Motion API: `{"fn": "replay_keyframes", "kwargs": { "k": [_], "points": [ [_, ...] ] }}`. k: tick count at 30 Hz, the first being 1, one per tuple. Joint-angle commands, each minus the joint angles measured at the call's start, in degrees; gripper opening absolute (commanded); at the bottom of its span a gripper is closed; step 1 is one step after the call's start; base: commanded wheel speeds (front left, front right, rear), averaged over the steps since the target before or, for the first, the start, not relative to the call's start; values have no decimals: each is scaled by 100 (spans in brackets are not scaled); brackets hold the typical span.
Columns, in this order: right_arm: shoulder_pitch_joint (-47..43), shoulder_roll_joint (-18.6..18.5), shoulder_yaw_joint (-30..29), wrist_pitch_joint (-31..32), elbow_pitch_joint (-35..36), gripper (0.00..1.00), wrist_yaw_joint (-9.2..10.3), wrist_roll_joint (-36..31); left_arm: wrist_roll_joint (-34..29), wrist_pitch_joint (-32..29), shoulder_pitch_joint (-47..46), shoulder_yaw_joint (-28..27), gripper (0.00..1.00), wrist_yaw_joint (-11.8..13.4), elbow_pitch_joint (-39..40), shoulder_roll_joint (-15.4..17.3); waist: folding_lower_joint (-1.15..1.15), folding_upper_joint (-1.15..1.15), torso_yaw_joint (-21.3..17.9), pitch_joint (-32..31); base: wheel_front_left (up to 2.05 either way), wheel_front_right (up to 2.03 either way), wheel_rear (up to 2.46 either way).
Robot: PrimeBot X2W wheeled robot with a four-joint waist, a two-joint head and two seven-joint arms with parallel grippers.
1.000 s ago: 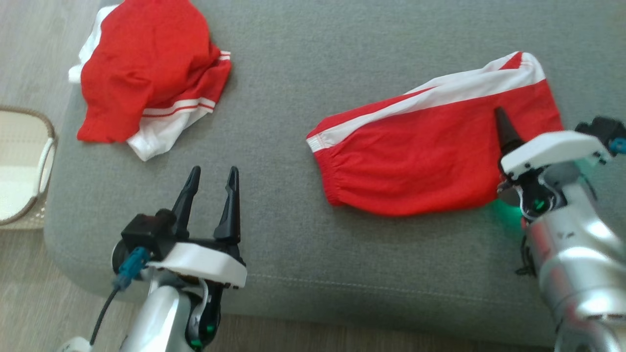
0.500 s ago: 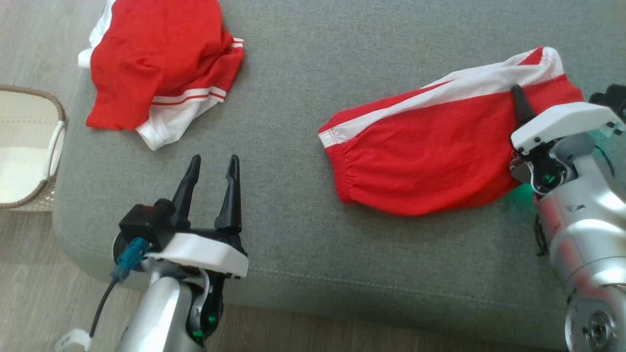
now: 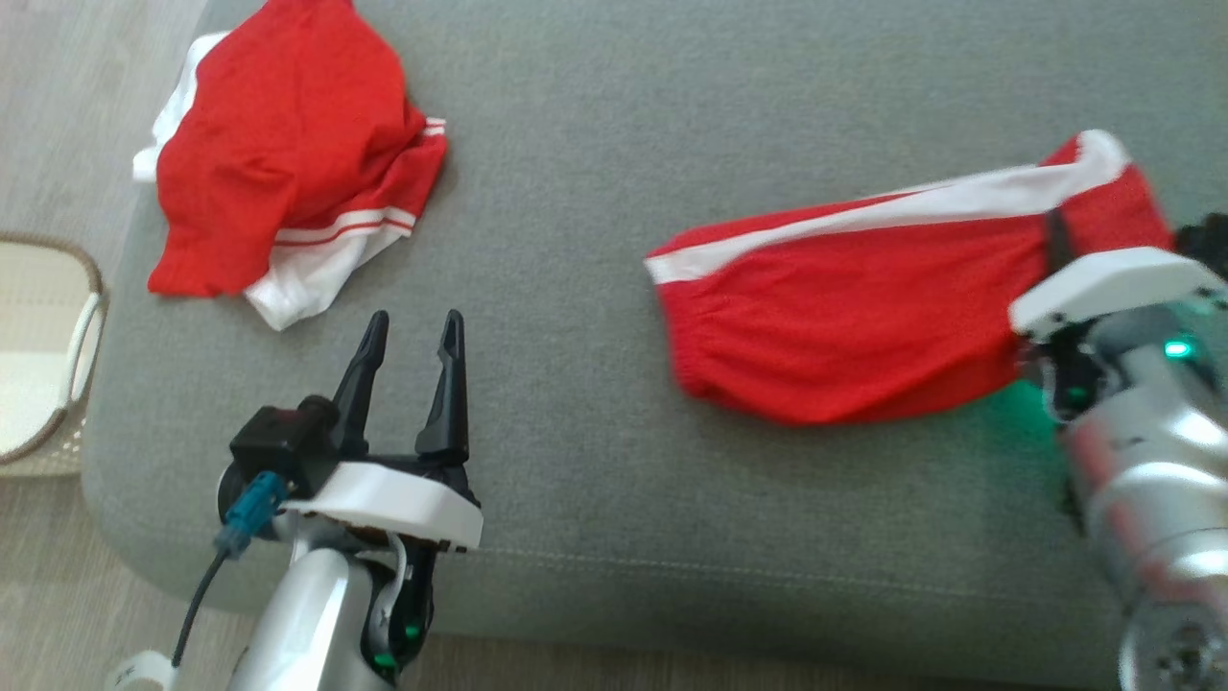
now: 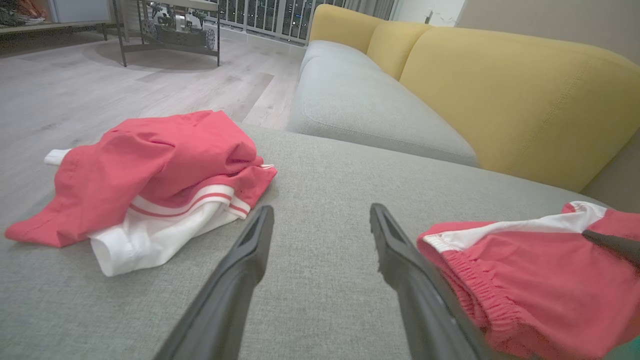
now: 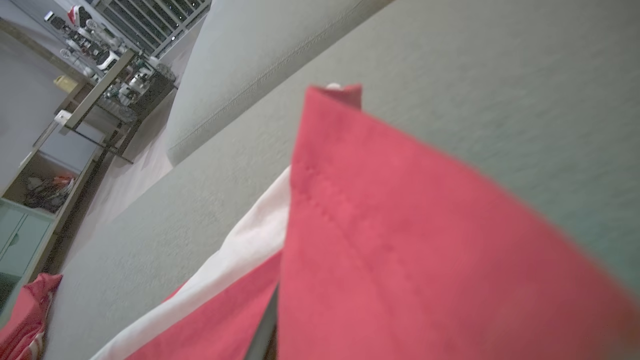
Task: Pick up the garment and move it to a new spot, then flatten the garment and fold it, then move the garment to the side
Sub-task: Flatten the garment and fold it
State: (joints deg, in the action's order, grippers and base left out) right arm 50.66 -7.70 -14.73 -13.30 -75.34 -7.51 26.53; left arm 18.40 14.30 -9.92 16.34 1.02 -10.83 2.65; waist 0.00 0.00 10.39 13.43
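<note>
Broadly, a wide grey fabric sofa seat (image 3: 595,144) spans the head view, and the left wrist view shows a mustard-yellow padded backrest (image 4: 500,90) beyond it. The red shorts with a white side stripe (image 3: 844,317) lie on the right part of the seat, spread mostly flat, with the gathered waistband pointing toward the seat's middle. Well apart from them, at the far left corner, sits a crumpled red-and-white garment (image 3: 278,182). A woven basket with a pale lining (image 3: 96,288) stands on the pale wood-look floor (image 3: 58,115) just beside the seat's left edge.

The right gripper (image 3: 1055,230) is at the shorts' right end, its dark fingers pressed together on the cloth below the stripe; in the right wrist view red fabric rises folded over them. The left gripper (image 3: 413,317) hovers over bare cushion near the front edge, fingers spread and touching nothing.
</note>
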Motion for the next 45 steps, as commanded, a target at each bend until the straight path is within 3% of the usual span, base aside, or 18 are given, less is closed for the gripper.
{"fn": "replay_keyframes", "kwargs": {
  "k": [1, 6, 9, 15, 20, 24, 28, 33, 38, 45],
  "points": [
    [64, -119, 29, -103, 142, 0, 2, -119, 4, 70, -83, -207, 100, 34, 157, 23, 0, 0, -66, -75, 0, 0, 0],
    [-149, -631, -722, -166, 223, 0, 2, -681, -9, 70, 3, -246, 100, 40, 146, 23, 0, 0, -164, -224, 0, 0, 0],
    [-376, -650, -1195, -168, 294, 0, 2, -1245, 2, 70, 48, -269, 100, 47, 158, 23, 0, 0, -208, -265, 0, 0, 0],
    [-549, -249, -2113, -169, 752, 0, 2, -2220, 14, 70, 79, -234, 100, 37, 141, 23, 0, 0, -230, -333, 0, 0, 0],
    [-596, 334, -2255, -169, 1526, 0, 2, -2984, 33, 70, 104, -260, 100, 28, 117, 23, 0, 0, -216, -462, 0, 0, 0],
    [-646, 473, -1709, -169, 1783, 0, 2, -2982, 54, 70, 161, -316, 100, 21, 96, 23, 0, 0, -182, -591, 0, 0, 0],
    [-775, 479, -169, -169, 1736, 0, 2, -1946, 55, 70, 231, -347, 100, 8, 67, 23, 0, 0, -132, -718, 0, 0, 0],
    [-1533, 480, 1498, -170, 2485, 0, 2, -834, 43, 70, 314, -391, 100, 9, 67, 23, 0, 0, -95, -814, 0, 0, 0],
    [-2000, 481, 2150, -170, 2793, 0, 2, -487, 45, 70, 347, -375, 100, 6, 76, 22, 0, 0, -21, -838, 0, 0, 0],
    [-2094, 481, 2390, -170, 2886, 0, 2, -381, 71, 70, 377, -342, 100, 8, 80, 22, 0, 0, 77, -794, 0, 0, 0]
  ]
}}
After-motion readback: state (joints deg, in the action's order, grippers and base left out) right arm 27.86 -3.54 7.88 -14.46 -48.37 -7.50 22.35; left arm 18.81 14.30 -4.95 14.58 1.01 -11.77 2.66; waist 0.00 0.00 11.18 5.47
